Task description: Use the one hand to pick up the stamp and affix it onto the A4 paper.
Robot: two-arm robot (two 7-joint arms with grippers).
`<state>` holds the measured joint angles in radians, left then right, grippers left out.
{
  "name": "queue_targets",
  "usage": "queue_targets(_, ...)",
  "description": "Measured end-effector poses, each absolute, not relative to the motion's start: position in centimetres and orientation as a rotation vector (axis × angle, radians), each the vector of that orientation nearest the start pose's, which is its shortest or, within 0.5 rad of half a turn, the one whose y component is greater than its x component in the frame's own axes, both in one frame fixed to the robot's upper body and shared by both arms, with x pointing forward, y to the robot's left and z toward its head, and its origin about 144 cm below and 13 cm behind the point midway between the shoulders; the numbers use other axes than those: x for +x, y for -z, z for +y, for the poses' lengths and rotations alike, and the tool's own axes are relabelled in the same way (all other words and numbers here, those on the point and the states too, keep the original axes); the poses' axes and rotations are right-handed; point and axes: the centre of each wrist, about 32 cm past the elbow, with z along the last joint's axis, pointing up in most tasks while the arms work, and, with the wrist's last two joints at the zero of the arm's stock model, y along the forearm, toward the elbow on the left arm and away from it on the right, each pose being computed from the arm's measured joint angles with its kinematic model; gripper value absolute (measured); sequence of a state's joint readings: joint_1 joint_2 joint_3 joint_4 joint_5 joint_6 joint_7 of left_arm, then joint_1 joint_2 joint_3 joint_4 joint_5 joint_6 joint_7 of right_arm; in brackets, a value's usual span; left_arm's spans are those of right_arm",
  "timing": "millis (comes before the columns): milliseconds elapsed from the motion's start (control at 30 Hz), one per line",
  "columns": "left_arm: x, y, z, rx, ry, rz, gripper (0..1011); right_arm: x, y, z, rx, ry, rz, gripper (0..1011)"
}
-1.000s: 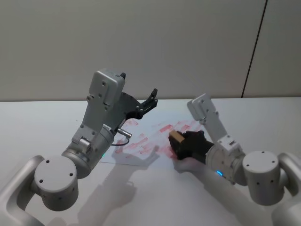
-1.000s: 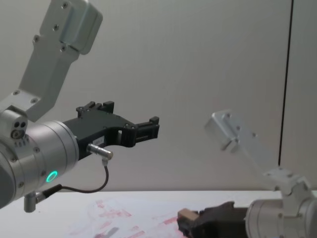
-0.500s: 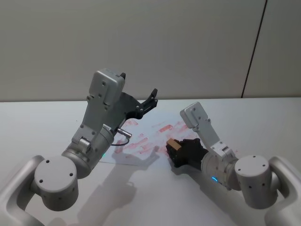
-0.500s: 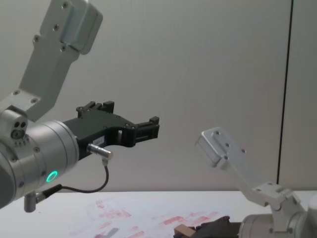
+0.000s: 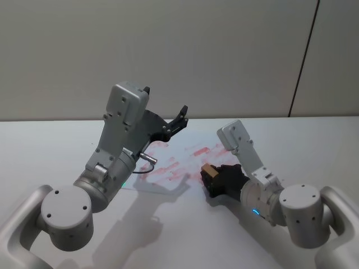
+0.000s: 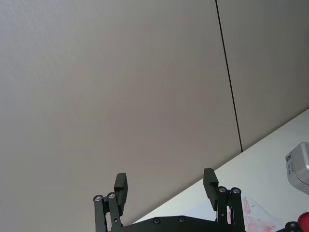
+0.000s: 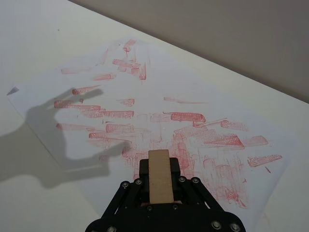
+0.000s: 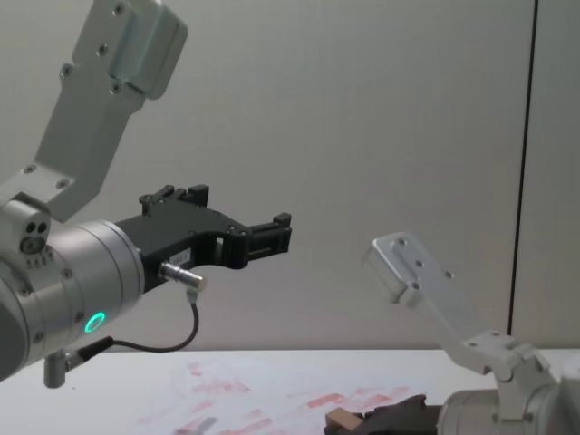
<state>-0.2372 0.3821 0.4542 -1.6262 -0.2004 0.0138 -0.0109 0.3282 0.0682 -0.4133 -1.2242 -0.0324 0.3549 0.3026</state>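
While the right gripper (image 5: 212, 177) is clamped on the stamp (image 5: 209, 168), low over the A4 paper's (image 5: 168, 165) near edge | press straight down, face flat, no sliding, lest the print smear | left gripper (image 6: 165, 181) raised beyond, fingers apart.

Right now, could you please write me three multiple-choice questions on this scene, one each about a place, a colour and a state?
1. Where is the stamp?
A. Lying on the bare table.
B. Between the fingers of the right gripper, over the A4 paper.
C. Standing free beside the wall.

2. What colour are the prints on the A4 paper?
A. Blue.
B. Green.
C. Red.

3. How is the left gripper?
A. Open, empty and raised.
B. Shut on a pen.
C. Lying flat on the table.

Answers: B, the right wrist view shows the fingers clamping the stamp above the prints; C, red smears cover the A4 paper; A, its fingers stand apart with nothing between.
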Motion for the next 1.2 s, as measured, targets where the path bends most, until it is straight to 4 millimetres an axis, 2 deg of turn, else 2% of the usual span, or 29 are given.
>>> queue_targets(233,49.2,-120.4,19.8,0.061,-1.124,-0.268,1001,53.1,-114.7,-13.4,-0.412,0.941,0.130,220)
queue_targets(500,49.2,-120.4,19.8,0.061,-1.124,-0.268,1001,52.9,-117.2,-14.1,-0.298,0.976,0.123,221)
queue_targets(600,49.2,-120.4,19.8,0.061,-1.124,-0.268,1001,52.5,-118.2,-15.1,-0.261,1.001,0.125,220)
queue_targets(767,49.2,-120.4,19.8,0.061,-1.124,-0.268,1001,51.7,-118.7,-16.8,-0.251,1.036,0.134,220)
queue_targets(1000,49.2,-120.4,19.8,0.061,-1.124,-0.268,1001,50.2,-118.5,-19.8,-0.294,1.091,0.153,221)
queue_targets(1200,49.2,-120.4,19.8,0.061,-1.124,-0.268,1001,49.3,-118.1,-21.2,-0.326,1.108,0.165,219)
